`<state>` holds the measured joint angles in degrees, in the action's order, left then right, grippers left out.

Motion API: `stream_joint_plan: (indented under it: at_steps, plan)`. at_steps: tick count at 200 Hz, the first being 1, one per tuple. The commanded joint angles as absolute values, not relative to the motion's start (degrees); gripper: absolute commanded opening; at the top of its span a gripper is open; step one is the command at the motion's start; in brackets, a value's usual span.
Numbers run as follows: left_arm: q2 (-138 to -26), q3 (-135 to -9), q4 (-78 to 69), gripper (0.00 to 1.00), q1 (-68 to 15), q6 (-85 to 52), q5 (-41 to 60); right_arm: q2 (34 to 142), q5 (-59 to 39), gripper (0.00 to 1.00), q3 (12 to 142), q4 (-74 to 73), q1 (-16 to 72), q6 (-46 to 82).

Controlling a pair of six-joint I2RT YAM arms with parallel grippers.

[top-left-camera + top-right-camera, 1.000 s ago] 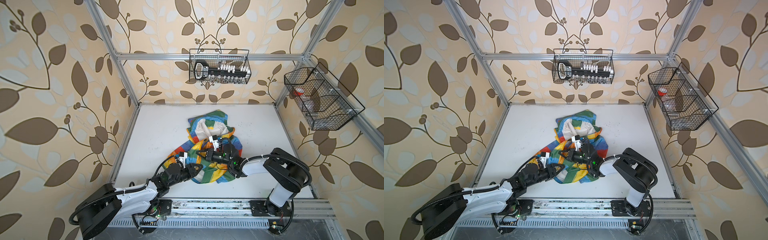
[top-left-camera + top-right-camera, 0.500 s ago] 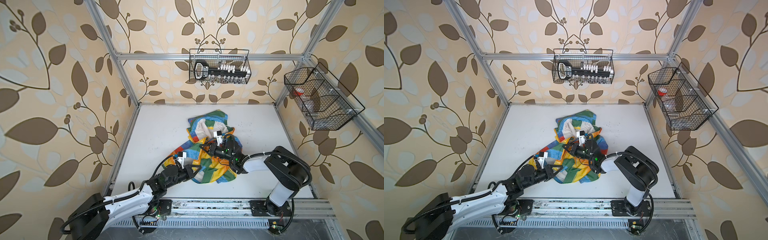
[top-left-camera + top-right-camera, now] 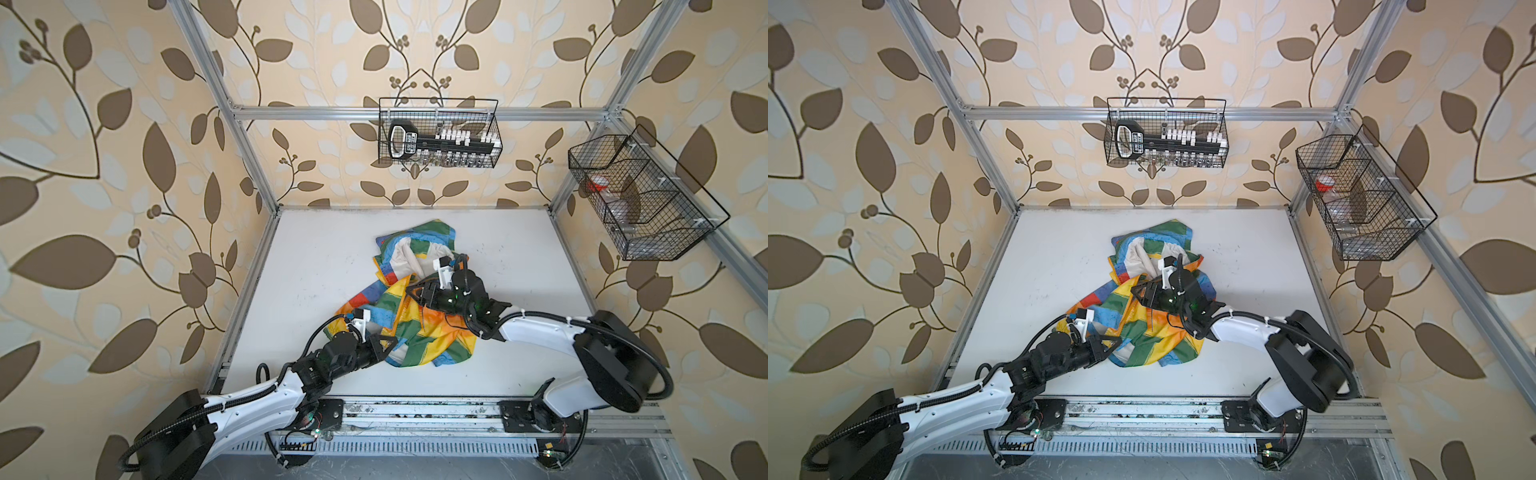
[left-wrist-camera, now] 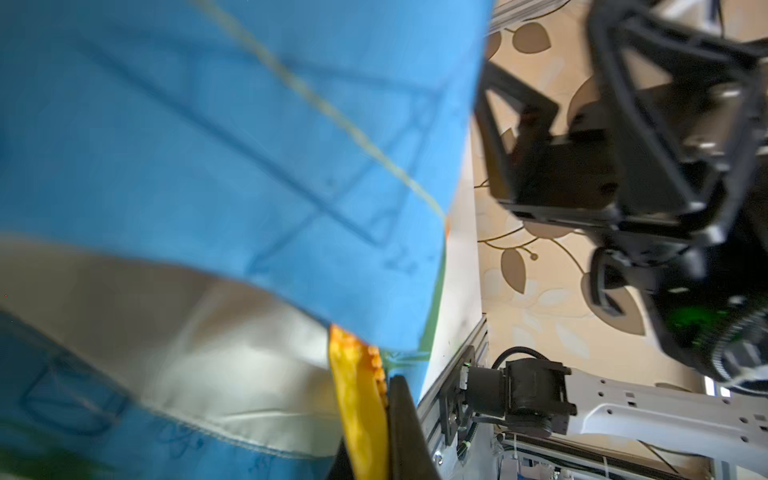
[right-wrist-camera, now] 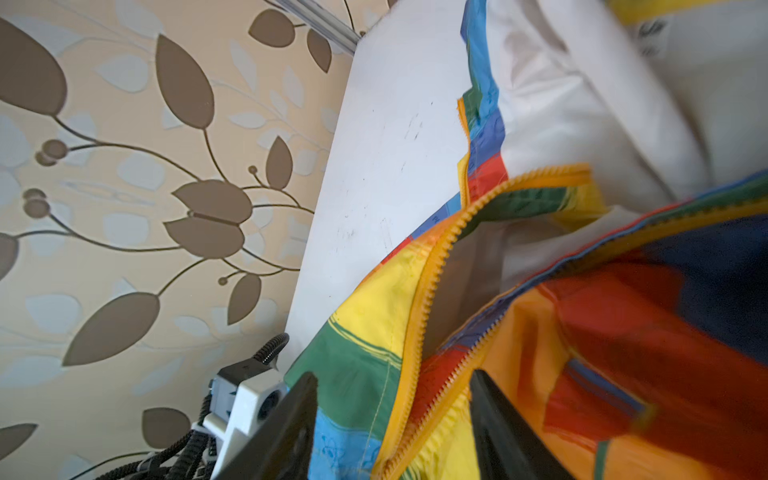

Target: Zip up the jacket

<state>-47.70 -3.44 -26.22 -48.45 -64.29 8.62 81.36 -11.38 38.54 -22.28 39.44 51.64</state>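
The jacket (image 3: 432,336) (image 3: 1154,332) lies crumpled mid-table in rainbow blocks, its off-white lining showing toward the back. My left gripper (image 3: 388,343) (image 3: 1115,343) is at its near-left edge. In the left wrist view this gripper (image 4: 370,440) is shut on the orange-yellow zipper tape (image 4: 357,407), under blue fabric (image 4: 208,145). My right gripper (image 3: 415,291) (image 3: 1138,291) hovers over the jacket's middle. In the right wrist view it (image 5: 395,419) stands open, its fingers (image 5: 291,415) either side of the partly open zipper (image 5: 432,266).
The white table (image 3: 316,257) is walled by an aluminium frame, with a rail (image 3: 415,415) along the front. A wire basket (image 3: 440,137) with tools hangs on the back wall. Another wire basket (image 3: 640,199) hangs on the right wall.
My right gripper has opened and let go of the jacket. My left gripper has closed on the zipper tape at the jacket's near-left edge.
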Motion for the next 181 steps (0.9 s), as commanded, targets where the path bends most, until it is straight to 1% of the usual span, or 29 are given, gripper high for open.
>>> stream_joint_plan:
  at_steps: [1, 10, 28, 44, 71, 95, 119, 132, 139, 143, 147, 153, 157, 160, 169, 176, 181]
  plan:
    - [-49.6, -3.5, -31.3, 0.00, -48.9, -63.3, 10.3, 75.3, -9.0, 0.61, 35.0, -11.3, 40.0, 48.2]
    - [-50.0, -3.3, -32.0, 0.00, -48.9, -63.4, 10.5, 73.0, -9.8, 0.59, 32.9, -11.5, 41.2, 50.0]
    - [-49.1, -3.2, -31.8, 0.00, -48.9, -63.4, 10.1, 70.4, -9.9, 0.53, 27.9, -15.5, 44.4, 55.5]
    - [-47.4, -3.2, -30.5, 0.00, -48.9, -63.1, 9.8, 70.6, -8.9, 0.53, 25.0, -21.0, 47.8, 60.2]
    - [-44.0, -2.7, -28.7, 0.00, -48.9, -63.4, 9.6, 76.5, -8.4, 0.56, 24.9, -30.7, 52.4, 64.7]
    - [-41.5, -2.6, -26.1, 0.00, -48.9, -63.5, 9.8, 82.7, -9.4, 0.56, 24.2, -42.1, 52.9, 68.6]
    - [-41.0, -2.2, -26.2, 0.00, -48.9, -63.8, 10.2, 86.8, -10.6, 0.56, 25.2, -47.4, 53.0, 70.4]
    - [-41.1, -2.4, -26.7, 0.00, -48.9, -63.9, 10.4, 88.3, -10.7, 0.45, 26.4, -47.8, 53.2, 70.0]
    - [-41.4, -2.5, -27.0, 0.00, -48.9, -64.0, 10.6, 88.7, -10.7, 0.36, 26.6, -47.6, 53.2, 69.6]
    - [-41.5, -2.7, -27.0, 0.05, -48.9, -64.0, 10.7, 88.8, -10.6, 0.29, 26.6, -47.5, 53.0, 69.2]
    - [-41.6, -2.8, -27.0, 0.16, -48.9, -64.1, 10.9, 88.7, -10.5, 0.20, 26.5, -47.2, 52.8, 68.9]
    - [-41.7, -3.2, -26.4, 0.41, -48.8, -64.4, 11.1, 88.5, -10.2, 0.07, 26.0, -46.0, 52.2, 68.4]
    - [-41.7, -3.5, -25.7, 0.56, -48.9, -64.7, 11.2, 88.1, -10.1, 0.03, 25.6, -45.2, 51.9, 68.0]
    - [-41.6, -3.7, -25.3, 0.65, -48.8, -64.9, 11.2, 87.6, -10.0, 0.00, 25.1, -44.7, 51.5, 67.6]
    - [-41.0, -3.8, -24.6, 0.84, -48.8, -65.7, 10.7, 86.3, -10.0, 0.00, 23.8, -43.0, 50.5, 65.5]
    - [-40.2, -3.5, -24.6, 0.96, -48.8, -66.5, 9.8, 85.2, -10.3, 0.00, 23.1, -41.0, 49.6, 62.7]
    - [-39.6, -3.2, -24.6, 0.99, -48.7, -66.9, 8.9, 84.4, -10.9, 0.00, 22.8, -39.2, 49.0, 60.6]
